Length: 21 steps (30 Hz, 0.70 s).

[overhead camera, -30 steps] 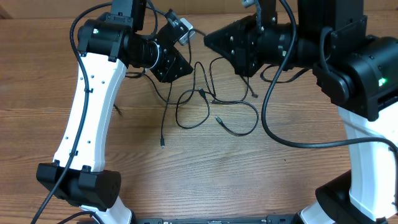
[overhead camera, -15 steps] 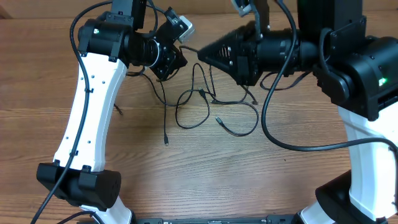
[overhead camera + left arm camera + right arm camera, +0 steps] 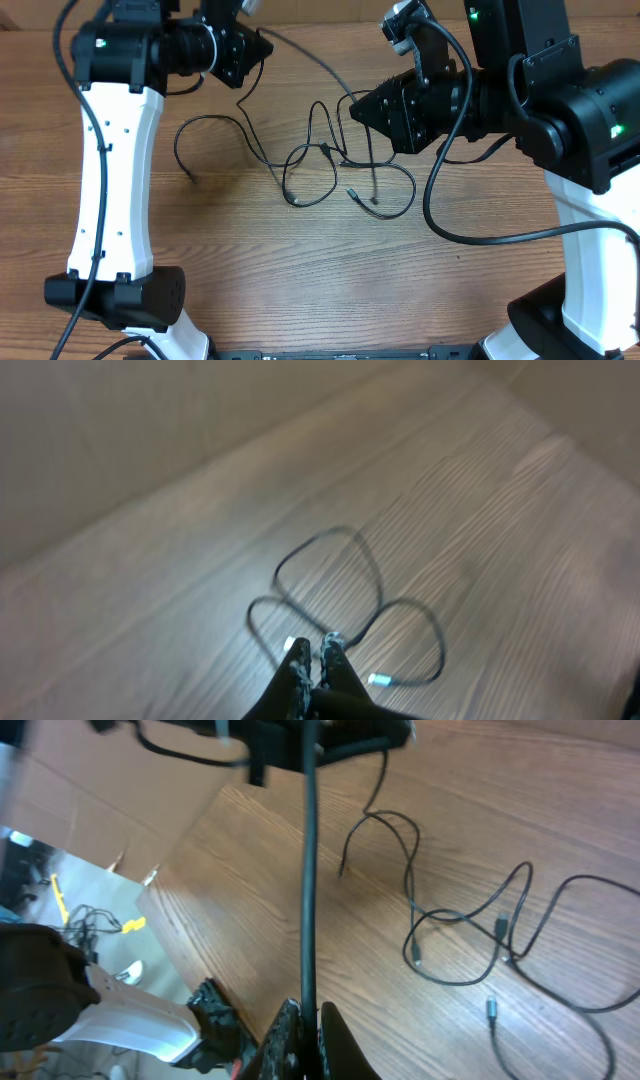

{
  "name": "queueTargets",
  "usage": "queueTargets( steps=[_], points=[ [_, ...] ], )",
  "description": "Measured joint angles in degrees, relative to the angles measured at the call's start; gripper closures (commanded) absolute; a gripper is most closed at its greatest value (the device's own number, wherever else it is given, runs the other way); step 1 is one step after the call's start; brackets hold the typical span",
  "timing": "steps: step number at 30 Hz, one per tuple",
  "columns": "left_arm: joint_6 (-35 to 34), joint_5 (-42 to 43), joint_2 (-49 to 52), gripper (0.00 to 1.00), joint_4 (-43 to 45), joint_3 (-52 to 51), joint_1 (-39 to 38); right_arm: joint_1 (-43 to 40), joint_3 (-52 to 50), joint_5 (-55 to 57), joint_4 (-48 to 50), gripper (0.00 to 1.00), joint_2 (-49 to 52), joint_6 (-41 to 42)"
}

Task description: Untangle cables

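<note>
Your left gripper (image 3: 256, 46) is at the far left of the table (image 3: 300, 280), its fingers pressed together partway along a stretched cable (image 3: 315, 60). Just near of it, a loose loop (image 3: 205, 122) lies on the wood. The stretched cable runs taut to the right, to your right gripper (image 3: 353, 104), which is likewise clamped shut on it. The other cables (image 3: 330, 165) lie in tangled loops at mid-table, nearer than both grippers.

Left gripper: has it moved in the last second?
Yes. The left gripper moved left and toward the far edge of the table, away from the cables.
</note>
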Motion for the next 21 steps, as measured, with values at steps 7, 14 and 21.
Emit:
queueTargets(
  steps=[7, 14, 21],
  points=[
    [-1.8, 2.7, 0.0, 0.96, -3.3, 13.0, -1.2, 0.0, 0.1, 1.2, -0.2, 0.64, 1.4, -1.8],
    [-2.7, 4.8, 0.0, 0.96, -4.4, 21.0, -1.4, 0.0, 0.1, 1.0, 3.2, 0.48, 5.3, -3.9],
    [-2.7, 5.0, 0.0, 0.96, -4.6, 21.5, -1.4, 0.0, -2.0, -3.7, 7.1, 0.35, 5.5, -11.9]
  ],
)
